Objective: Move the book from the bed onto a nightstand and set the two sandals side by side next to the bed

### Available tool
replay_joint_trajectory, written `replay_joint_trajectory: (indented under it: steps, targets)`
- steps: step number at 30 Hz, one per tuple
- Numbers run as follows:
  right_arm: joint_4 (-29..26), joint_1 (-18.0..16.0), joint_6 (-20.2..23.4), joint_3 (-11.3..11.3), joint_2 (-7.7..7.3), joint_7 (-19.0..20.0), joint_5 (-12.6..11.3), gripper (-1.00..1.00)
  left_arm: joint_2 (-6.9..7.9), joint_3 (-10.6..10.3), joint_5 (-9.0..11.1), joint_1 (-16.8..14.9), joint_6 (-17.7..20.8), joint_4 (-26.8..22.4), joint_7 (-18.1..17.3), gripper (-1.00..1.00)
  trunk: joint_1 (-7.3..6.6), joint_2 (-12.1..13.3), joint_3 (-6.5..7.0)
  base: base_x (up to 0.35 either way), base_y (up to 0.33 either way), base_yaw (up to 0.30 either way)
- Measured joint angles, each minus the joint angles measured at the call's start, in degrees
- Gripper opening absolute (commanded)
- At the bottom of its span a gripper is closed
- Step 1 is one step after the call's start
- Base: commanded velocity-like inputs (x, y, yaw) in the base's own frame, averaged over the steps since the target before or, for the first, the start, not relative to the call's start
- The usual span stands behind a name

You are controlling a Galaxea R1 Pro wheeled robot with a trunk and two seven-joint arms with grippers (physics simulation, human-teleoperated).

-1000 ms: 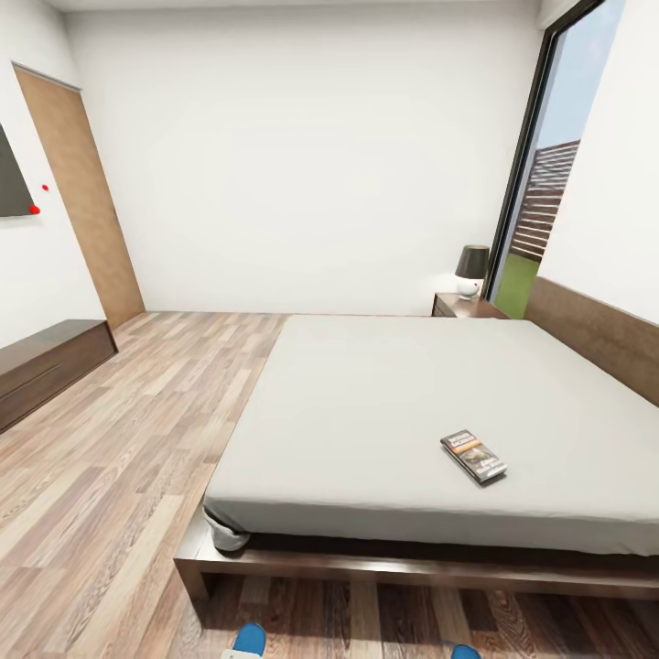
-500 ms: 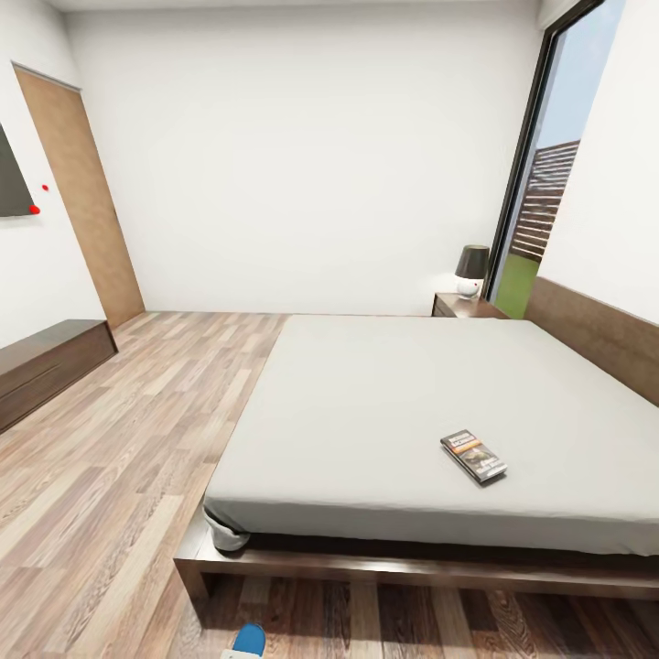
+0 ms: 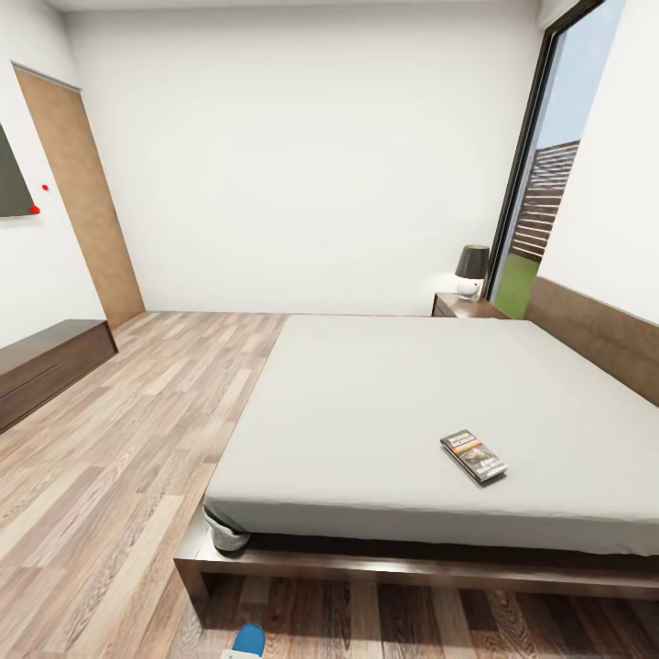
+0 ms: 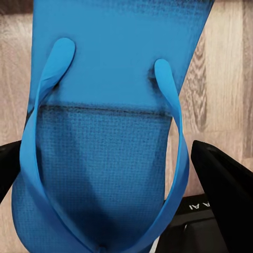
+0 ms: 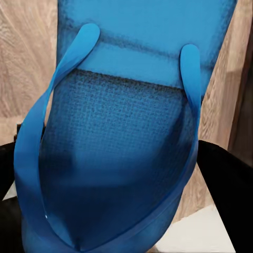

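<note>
Left claw (image 4: 113,174) grips a blue sandal (image 4: 105,121) between its black fingers (image 4: 224,182), wood floor (image 4: 226,79) behind. Right claw (image 5: 113,179) clamps the other sandal (image 5: 126,137) likewise. Out ahead, the book (image 3: 473,456) lies on the bed (image 3: 384,412); a nightstand (image 3: 462,307) stands by the headboard.

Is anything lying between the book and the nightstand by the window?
Nothing visible does. Between the book and the nightstand lies bare grey mattress of the bed. A lamp stands on the nightstand, taking part of its top.
</note>
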Motion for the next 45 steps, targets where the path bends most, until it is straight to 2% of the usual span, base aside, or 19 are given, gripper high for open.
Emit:
replay_joint_trajectory:
  steps: [2, 8, 10, 17, 22, 27, 33, 38, 42, 45]
  targets:
    - [-0.01, 0.00, -0.03, 0.01, 0.19, -2.93, -0.12, -1.00, 0.00, 0.00, 0.00, 0.00, 0.00, 0.00, 0.01, -1.00, 0.00, 0.00, 0.00, 0.000, 0.000, 0.000]
    - [0.02, 0.00, -0.02, -0.30, 0.33, -7.99, -0.24, -1.00, 0.00, 0.00, 0.00, 0.00, 0.00, 0.00, 0.01, -1.00, 0.00, 0.00, 0.00, 0.000, 0.000, 0.000]
    - [0.00, 0.00, -0.02, -0.53, 0.36, -10.78, -0.27, -1.00, 0.00, 0.00, 0.00, 0.00, 0.01, 0.00, 0.01, -1.00, 0.43, -0.79, -0.35, 0.000, 0.000, 0.000]
    - [-0.10, 0.00, -0.15, -3.29, 0.42, -18.22, -0.41, -1.00, 0.00, 0.00, 0.00, 0.00, 0.01, 0.00, 0.09, -1.00, 1.97, -3.60, -1.61, 0.000, 0.000, 0.000]
    - [-0.13, 0.00, -0.44, -4.38, 0.36, -23.08, -0.42, -1.00, 0.00, 0.00, 0.06, 0.00, 0.04, -0.07, 0.11, -1.00, 1.98, -3.61, -1.62, 0.000, 0.000, 0.000]
    - [-0.18, 0.00, -0.25, -4.63, 0.28, -24.62, -0.36, -1.00, 0.00, 0.00, 0.08, 0.00, 0.02, -0.08, 0.23, -1.00, 3.07, -5.60, -2.51, 0.000, 0.000, 0.000]
    - [-0.63, -0.06, -0.05, -4.62, 0.11, -25.70, -0.03, -1.00, 0.00, 0.00, 0.22, 0.00, -0.03, -0.09, 0.07, -1.00, 3.08, -5.62, -2.51, 0.000, 0.000, 0.000]
    - [-0.79, -0.14, 0.33, -4.57, 0.00, -26.07, 0.24, -1.00, 0.00, 0.00, 0.25, 0.00, -0.04, -0.08, 0.25, -1.00, 4.17, -7.61, -3.41, 0.000, 0.000, 0.000]
    - [-0.95, -0.18, 3.34, -4.49, -0.15, -26.22, 0.44, -1.00, 0.00, 0.00, 0.27, 0.00, -0.01, -0.14, 0.31, -1.00, 4.17, -7.62, -3.41, 0.000, 0.000, 0.000]
    - [-1.03, -0.33, 5.56, -4.37, -0.13, -27.89, 0.60, -1.00, 0.00, 0.00, 0.30, 0.00, 0.00, -0.13, 0.32, -1.00, 4.17, -7.62, -3.41, 0.000, 0.000, 0.000]
